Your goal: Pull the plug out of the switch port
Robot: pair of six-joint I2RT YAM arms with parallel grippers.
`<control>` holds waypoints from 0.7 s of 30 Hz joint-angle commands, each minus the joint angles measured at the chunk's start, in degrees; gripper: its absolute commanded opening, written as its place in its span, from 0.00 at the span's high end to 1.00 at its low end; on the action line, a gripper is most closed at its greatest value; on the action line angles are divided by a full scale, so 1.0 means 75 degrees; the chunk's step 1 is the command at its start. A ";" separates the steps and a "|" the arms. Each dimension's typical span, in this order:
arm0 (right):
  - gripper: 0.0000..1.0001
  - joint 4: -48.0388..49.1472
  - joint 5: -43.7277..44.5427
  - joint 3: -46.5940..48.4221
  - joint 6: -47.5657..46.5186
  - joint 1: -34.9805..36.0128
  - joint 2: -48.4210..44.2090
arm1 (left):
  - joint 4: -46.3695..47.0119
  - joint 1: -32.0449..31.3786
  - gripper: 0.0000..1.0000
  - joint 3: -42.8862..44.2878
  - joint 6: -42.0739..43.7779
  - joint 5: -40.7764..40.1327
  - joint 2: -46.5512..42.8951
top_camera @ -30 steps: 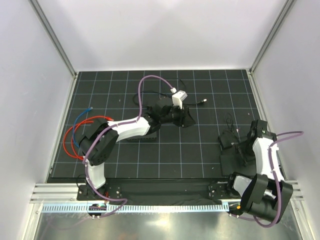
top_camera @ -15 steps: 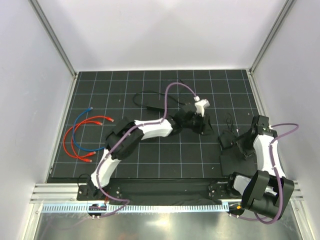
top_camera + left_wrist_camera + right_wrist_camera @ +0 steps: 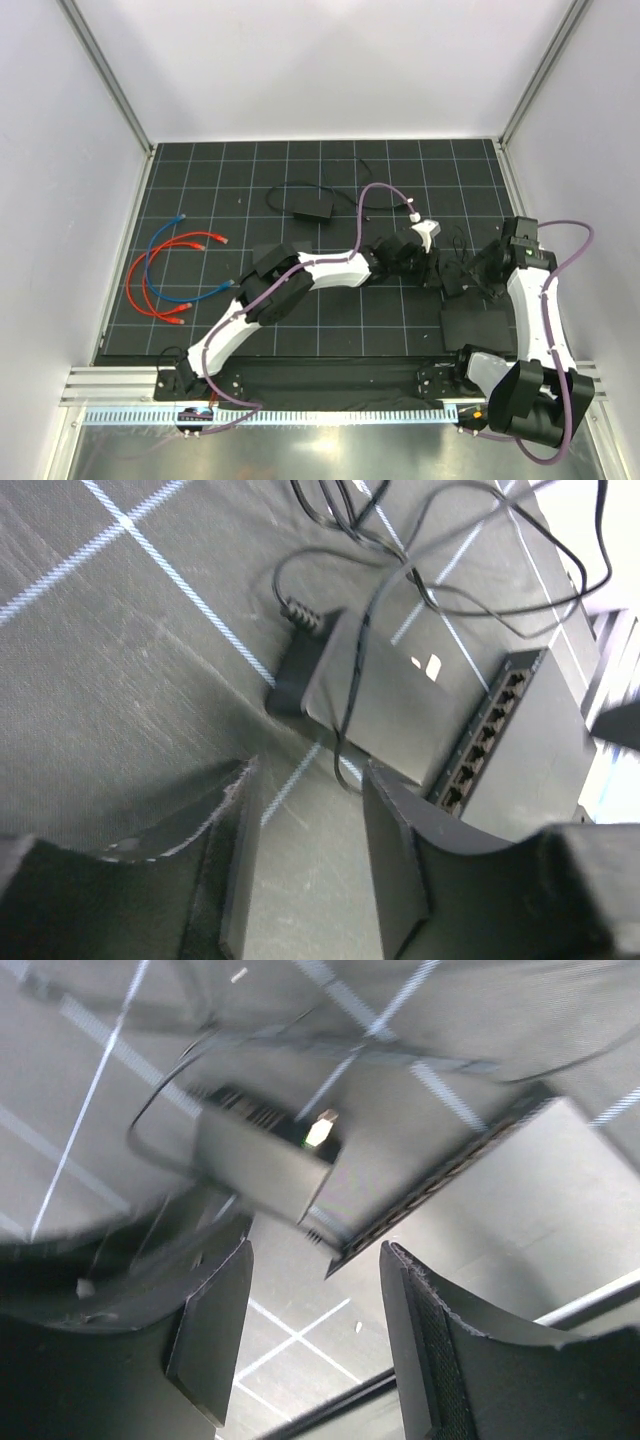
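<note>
The switch (image 3: 545, 755) is a flat matte-black box with a row of sockets (image 3: 485, 735) along one edge. It lies at the mat's right side (image 3: 458, 283) and also shows in the right wrist view (image 3: 540, 1180). A smaller black box (image 3: 375, 685) with a thin cord rests against the switch's socket edge. It carries a small lit mark (image 3: 320, 1130). I see no plug in any socket. My left gripper (image 3: 308, 780) is open and empty just left of the switch (image 3: 425, 263). My right gripper (image 3: 315, 1260) is open and empty above it (image 3: 478, 272).
A black power brick (image 3: 310, 212) with a thin cord sits at the back centre. Red and blue cables (image 3: 165, 275) lie at the left. Thin black cords (image 3: 470, 575) loop beyond the switch.
My left arm has moved a little right toward the switch, uncovering the power brick at the back. My right gripper has moved up and back toward the smaller box.
</note>
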 commanded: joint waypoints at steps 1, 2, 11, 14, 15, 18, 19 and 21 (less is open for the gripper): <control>0.39 -0.0074 -0.0556 0.0277 -0.0628 0.0422 -0.0235 | -0.0157 -0.0021 0.53 0.0472 -0.0139 -0.0161 0.0187; 0.40 -0.0085 -0.0639 0.0265 -0.0676 0.0632 -0.0235 | -0.0169 -0.0021 0.55 0.0460 -0.0197 -0.0161 0.0165; 0.45 -0.0366 -0.0183 0.0230 -0.0419 0.1992 0.1100 | -0.0040 0.0026 0.54 -0.1121 0.0341 -0.1121 -0.1451; 0.48 -0.0379 0.0368 0.0207 -0.0267 0.2507 0.1393 | -0.0076 0.0049 0.54 -0.1332 0.0470 -0.1110 -0.1756; 0.49 -0.0332 0.0438 0.0195 -0.0231 0.2602 0.1429 | -0.0018 0.0095 0.54 -0.1402 0.0447 -0.1098 -0.1815; 0.52 -0.0367 0.0708 0.0230 -0.0172 0.2732 0.1628 | 0.0076 0.0236 0.54 -0.1625 0.0377 -0.0888 -0.1991; 0.52 -0.0367 0.0708 0.0230 -0.0161 0.2778 0.1686 | 0.0146 0.0283 0.54 -0.1730 0.0330 -0.0737 -0.2038; 0.54 -0.0378 0.0778 0.0253 -0.0149 0.2837 0.1943 | 0.0263 0.0377 0.54 -0.1860 0.0260 -0.0583 -0.2167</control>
